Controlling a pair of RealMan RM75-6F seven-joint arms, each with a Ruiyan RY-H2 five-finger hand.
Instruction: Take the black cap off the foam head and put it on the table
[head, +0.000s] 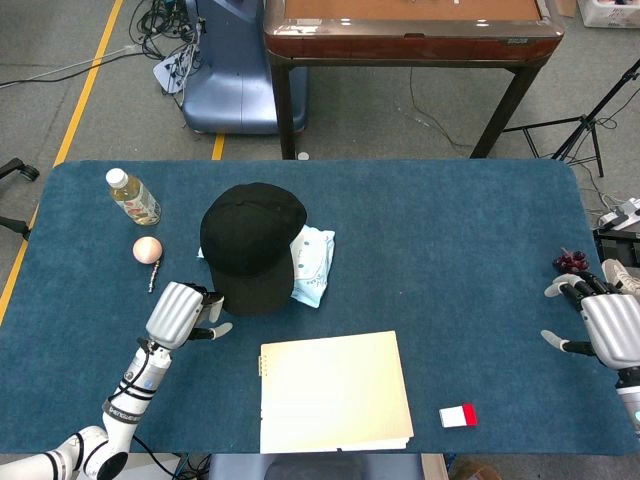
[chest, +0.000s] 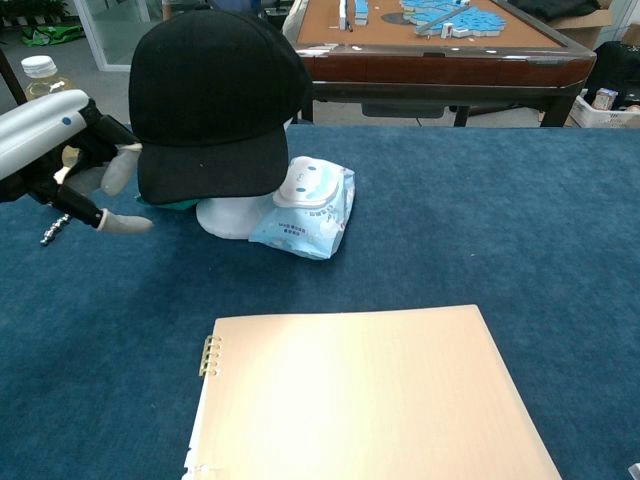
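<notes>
From the head view I see the black cap (head: 250, 245) on the foam head, my left hand (head: 183, 314) empty, fingers apart beside its brim; my right hand (head: 605, 325) spread at the table (head: 460, 260) edge (nothing held). Chest view: left hand (chest: 75, 165) just beside the cap (chest: 215, 95), foam head (chest: 232, 215) beneath.

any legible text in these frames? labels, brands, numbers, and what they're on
None can be read.
Drink bottle: its label is printed, but too small and blurred.
Wet wipes pack: cartoon face on the lid, no legible words.
Red and white card: no print resolves.
Black cap: no logo visible.
</notes>
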